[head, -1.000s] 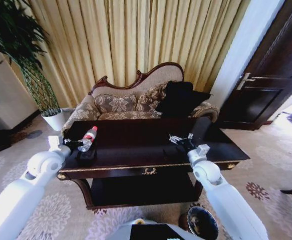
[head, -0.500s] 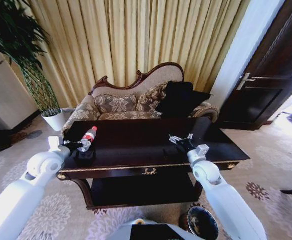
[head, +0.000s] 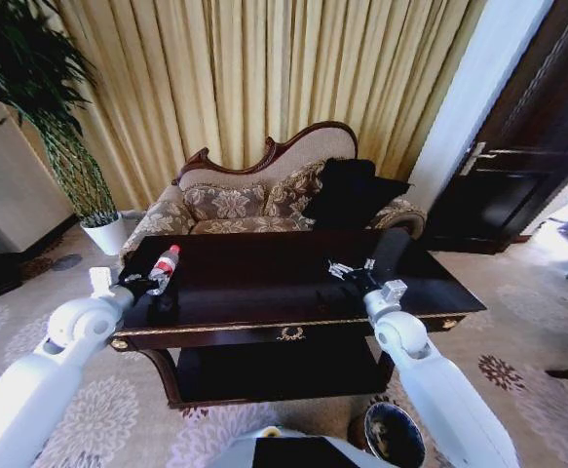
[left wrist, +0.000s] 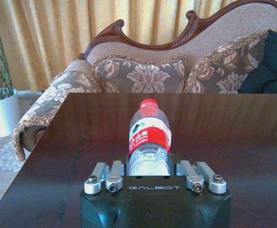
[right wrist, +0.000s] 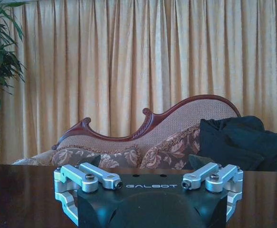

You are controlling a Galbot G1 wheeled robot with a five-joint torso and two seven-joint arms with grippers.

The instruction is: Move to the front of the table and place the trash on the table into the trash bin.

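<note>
Plastic, thin-walled and clear, is what we are dealing with in the bottle (left wrist: 149, 137): we are judging it light, nearly empty by the look of it, and likely to dent or squirt out sideways if squeezed hard. It is standing upright on the desk (head: 293, 278) near its left end, red cap up, red label around the upper body. We are reckoning the best hold is low on the ribbed body under the label, where the wall is stiffer and the cap (smooth and narrow) is left alone.

The left tool (left wrist: 150, 176) is sitting right at the bottle's base, its fingers (left wrist: 105, 176) spread to either side with the bottle between them; we cannot tell whether they are pressing on it yet. The right tool (right wrist: 149, 183) is hovering over the right half of the desk, spread wide and holding nothing.

The left wrist view is giving us the label, the cap and how the bottle is centred in the tool, while the head view is showing the bottle (head: 164, 267) small beside the left tool (head: 145, 284). In the head view we are seeing the trash bin (head: 394, 436) on the carpet by the right arm, far below the desk top, and the right tool (head: 352, 276) over the dark surface.
</note>
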